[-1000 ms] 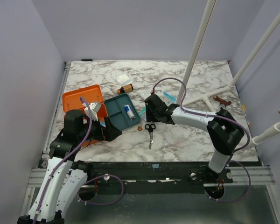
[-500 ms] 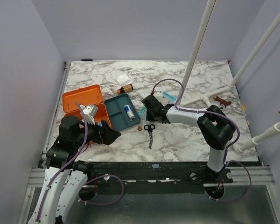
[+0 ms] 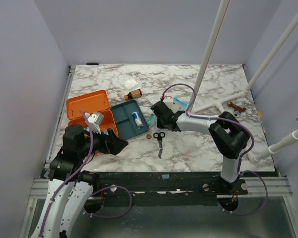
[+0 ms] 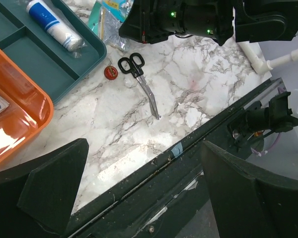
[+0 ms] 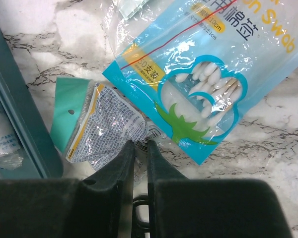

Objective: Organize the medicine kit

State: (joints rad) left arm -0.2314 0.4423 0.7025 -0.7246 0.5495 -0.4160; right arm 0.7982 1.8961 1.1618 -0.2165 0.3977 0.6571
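— Left gripper (image 3: 120, 145) has drawn back off the orange rectangular plastic medicine kit (image 3: 88, 103) toward the near edge of the marble-patterned table (image 3: 198, 148); its jaws gape wide.
— And the right gripper (image 5: 140, 144)?
— Moved in on the packets and narrowed to a thin slit at the clear edge of a crinkled printed packet (image 5: 107, 124), beside the blue cotton swab bag (image 5: 213, 74). Whether it pinches the film, I cannot tell.
— The kit?
— Lid open, at the table's left, just beside the dark teal compartment tray (image 3: 125, 118).
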